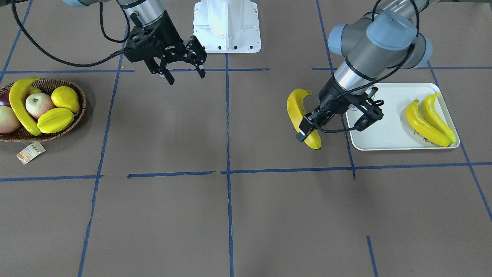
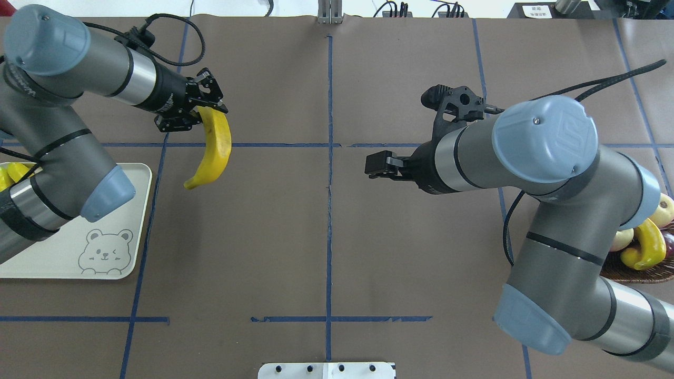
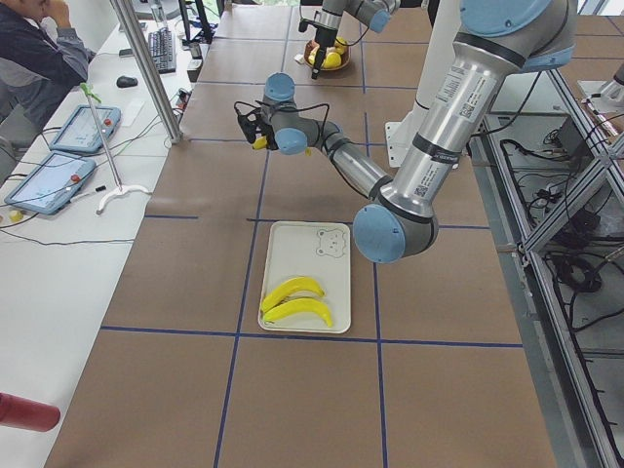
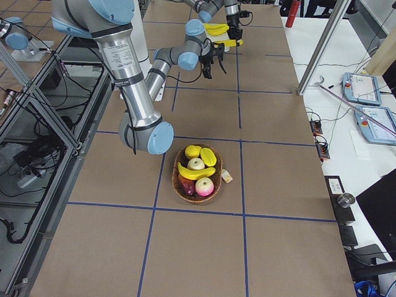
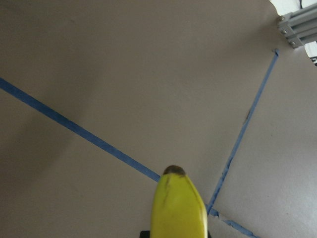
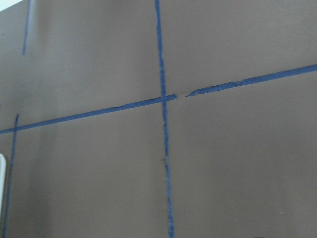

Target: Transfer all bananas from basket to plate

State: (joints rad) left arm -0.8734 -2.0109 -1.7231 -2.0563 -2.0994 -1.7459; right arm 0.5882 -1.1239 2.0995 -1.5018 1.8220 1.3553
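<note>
**Front-facing view.** The left gripper (image 1: 307, 130) is clamped across a banana (image 1: 296, 109), which hangs over the table (image 1: 230, 215) just beside the plate (image 1: 388, 132) and clear of its rim. A pair of bananas (image 1: 430, 121) lies side by side at the plate's opposite end. The right gripper (image 1: 185, 77) hangs with fingers spread, holding nothing. The basket (image 1: 78, 115) holds a fourth banana (image 1: 19, 105) (draped over the other fruit (image 1: 55, 120)).

**Overhead view.** The gripped banana curves down from the left gripper. The right gripper is largely hidden by its own arm.

**Side views.** The pair rests on the plate, and the fourth banana lies in the basket.

**Left wrist view.** The banana's yellow end and dark tip show, above the table.

**Right wrist view.** Bare table with crossing tape lines (image 6: 163, 99).
</note>
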